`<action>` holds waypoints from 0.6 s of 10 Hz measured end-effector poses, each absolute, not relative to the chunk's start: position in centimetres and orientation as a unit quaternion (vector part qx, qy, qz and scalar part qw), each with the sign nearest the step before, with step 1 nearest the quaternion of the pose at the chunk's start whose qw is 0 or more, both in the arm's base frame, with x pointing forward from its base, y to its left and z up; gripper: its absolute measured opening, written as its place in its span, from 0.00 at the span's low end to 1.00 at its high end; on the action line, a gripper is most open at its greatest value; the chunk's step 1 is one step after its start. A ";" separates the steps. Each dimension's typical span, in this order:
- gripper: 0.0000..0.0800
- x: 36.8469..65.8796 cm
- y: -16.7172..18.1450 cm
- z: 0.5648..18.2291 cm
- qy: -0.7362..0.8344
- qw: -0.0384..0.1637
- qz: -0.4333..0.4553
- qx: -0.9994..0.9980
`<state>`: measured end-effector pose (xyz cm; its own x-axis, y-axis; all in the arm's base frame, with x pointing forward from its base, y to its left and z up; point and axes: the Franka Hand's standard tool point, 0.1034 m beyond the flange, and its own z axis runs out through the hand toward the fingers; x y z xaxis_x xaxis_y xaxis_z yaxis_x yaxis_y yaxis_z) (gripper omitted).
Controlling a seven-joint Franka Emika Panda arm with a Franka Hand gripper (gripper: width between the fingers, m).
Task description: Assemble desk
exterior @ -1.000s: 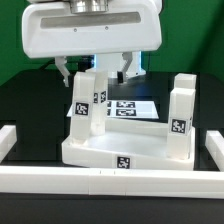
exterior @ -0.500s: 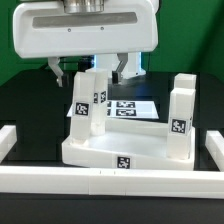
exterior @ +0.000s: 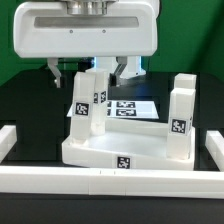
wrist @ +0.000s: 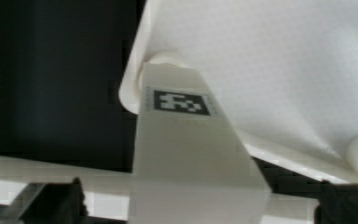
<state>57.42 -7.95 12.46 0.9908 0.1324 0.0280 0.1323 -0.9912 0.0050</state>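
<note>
In the exterior view the arm comes down from the top of the picture, its big white wrist housing filling the upper part, the hand pointing straight down. The gripper (exterior: 89,70) hangs with its two dark fingers spread wide apart, one finger (exterior: 60,71) on the exterior view's left and the other on the right, and nothing is held between them. They straddle the top of the front-left leg (exterior: 95,92), which stands upright on the tabletop (exterior: 118,148); whether the fingertips touch it cannot be told.

The tabletop lies flat on the black table (exterior: 25,110), its raised rim toward the camera bearing a square marker. The front-left leg (exterior: 80,112) stands upright just before a rear one, partly overlapping it, and a third leg (exterior: 181,112) stands upright at the exterior view's right end of the tabletop (each leg carries markers). Behind the tabletop lies the marker board (exterior: 135,106), flat on the table. Long white border rails (exterior: 100,180) run across the foreground and along both sides.

In the wrist view a leg (wrist: 185,140) fills the middle, seen from close above, one marker on its face, with white tabletop surface beside it. Both dark fingertips (wrist: 51,197) show at the edge, one on either side of the leg, apart from it.
</note>
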 end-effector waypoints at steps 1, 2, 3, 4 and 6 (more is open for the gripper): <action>0.81 57.3 -8.1 12.2 0.067 0.002 0.012 0.998; 0.81 57.3 -8.1 12.2 0.068 0.001 0.012 0.998; 0.81 57.3 -8.1 12.2 0.069 0.001 0.012 0.998; 0.58 57.3 -8.1 12.2 0.070 0.001 0.012 0.998; 0.36 57.3 -8.1 12.2 0.070 0.001 0.012 0.998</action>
